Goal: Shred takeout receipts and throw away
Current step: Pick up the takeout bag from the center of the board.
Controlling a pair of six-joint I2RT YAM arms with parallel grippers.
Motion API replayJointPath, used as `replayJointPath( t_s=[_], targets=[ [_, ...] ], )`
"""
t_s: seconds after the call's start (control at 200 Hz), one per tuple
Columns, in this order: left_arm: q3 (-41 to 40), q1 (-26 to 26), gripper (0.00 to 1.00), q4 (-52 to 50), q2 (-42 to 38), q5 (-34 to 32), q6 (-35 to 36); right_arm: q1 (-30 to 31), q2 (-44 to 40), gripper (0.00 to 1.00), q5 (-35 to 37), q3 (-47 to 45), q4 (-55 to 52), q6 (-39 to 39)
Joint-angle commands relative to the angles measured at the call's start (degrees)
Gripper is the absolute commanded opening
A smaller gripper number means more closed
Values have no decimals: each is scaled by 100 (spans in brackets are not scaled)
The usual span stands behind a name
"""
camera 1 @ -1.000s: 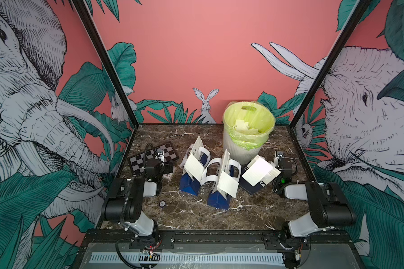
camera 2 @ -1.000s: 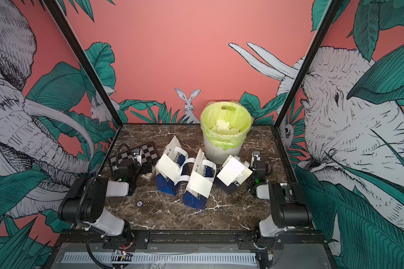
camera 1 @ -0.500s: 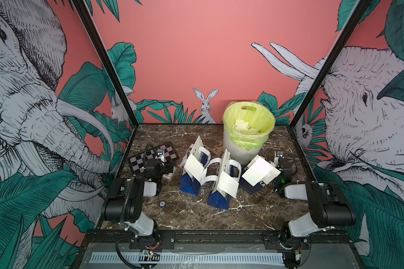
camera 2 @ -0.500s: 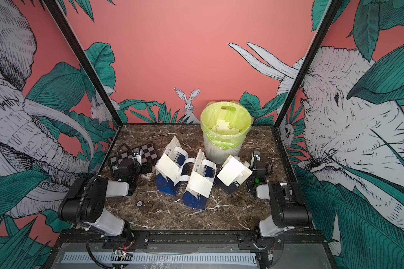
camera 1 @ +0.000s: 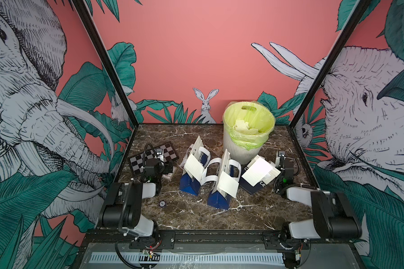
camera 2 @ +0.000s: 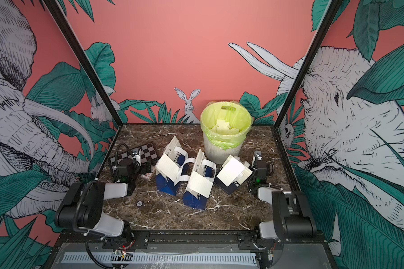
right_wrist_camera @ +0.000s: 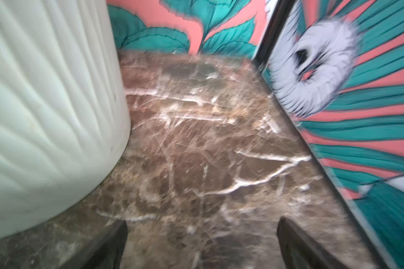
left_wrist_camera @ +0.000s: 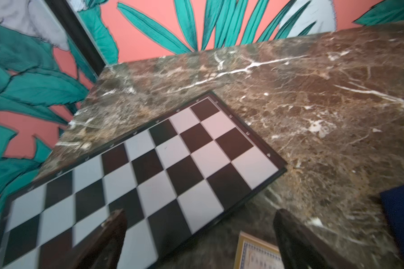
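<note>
Three takeout receipts show in both top views, each lying on a blue bag: the left receipt, the middle receipt, and the right receipt. Behind them stands the white bin with a yellow-green liner and paper scraps inside. My left gripper rests open over the chessboard's edge, left of the bags. My right gripper is open over bare marble, beside the bin wall. Neither holds anything.
A chessboard lies at the back left. A small printed card sits by the left gripper and a round token lies near the front. The blue bags have white strap handles. Walls enclose three sides.
</note>
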Motion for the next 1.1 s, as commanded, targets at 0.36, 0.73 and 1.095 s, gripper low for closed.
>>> replayJointPath(
  t_s=[0.36, 0.73, 1.095],
  targets=[
    [825, 27, 94, -4653, -4438, -939, -3326, -448, -5245, 99, 224, 649, -5213, 2697],
    [4261, -2693, 77, -6830, -2718, 1086, -3016, -437, -3282, 80, -3060, 3903, -8280, 1280],
    [4527, -4557, 75, -5348, -1690, 2260, -4802, -354, -2769, 55, -3712, 4499, -9590, 489]
  ],
)
